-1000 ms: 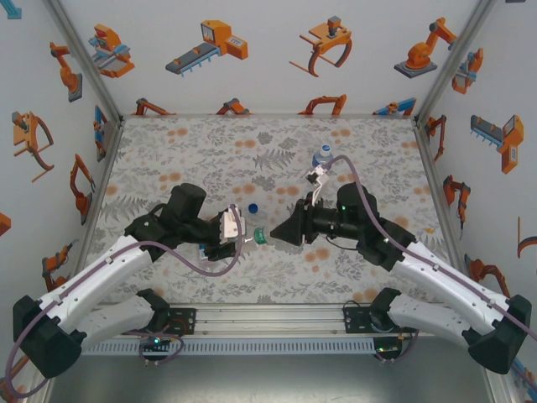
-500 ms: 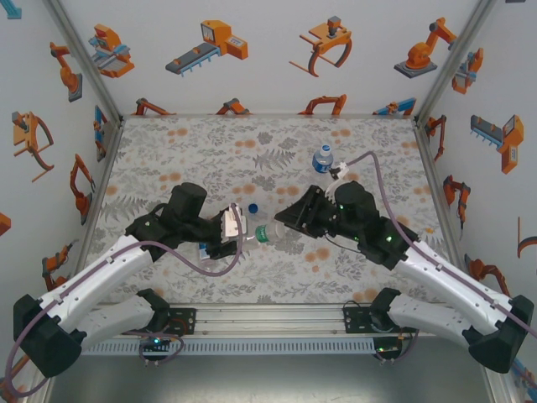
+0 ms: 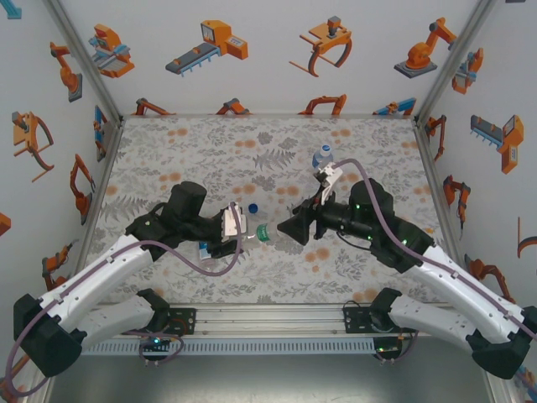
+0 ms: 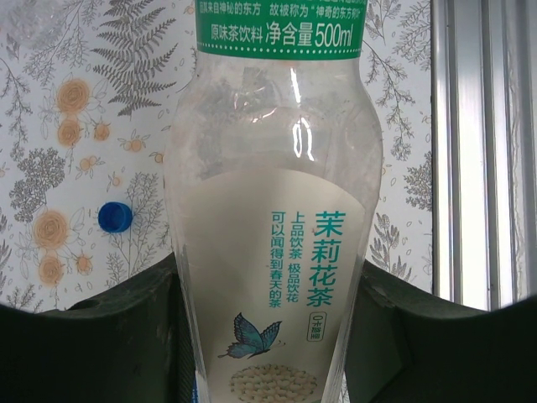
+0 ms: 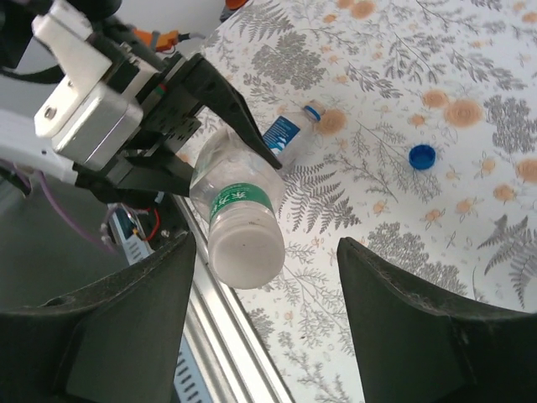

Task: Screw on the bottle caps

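The blue bottle cap (image 3: 252,208) lies loose on the patterned table (image 3: 210,151) in the top view, just beyond the left gripper (image 3: 242,232). That gripper clamps the tea bottle (image 3: 257,235) on its side, with the green neck ring pointing at the right gripper (image 3: 289,228). The right gripper faces the neck with its jaws parted. An upright slim bottle (image 3: 322,156) stands behind the right arm. A lying slim bottle (image 3: 204,249) rests partly under the left gripper.

In the left wrist view, the tea bottle's pale butterfly label is pinched between the dark fingers (image 4: 109,336). The blue bottle cap sits on the table to its left.

In the right wrist view, a white cap (image 5: 245,248) sits on the tea bottle's neck, in the gap between the right gripper's spread fingers, which are not closed on it. The left gripper's fingers hold the bottle's body. Beyond them, the lying slim bottle and the blue bottle cap lie apart on the table.
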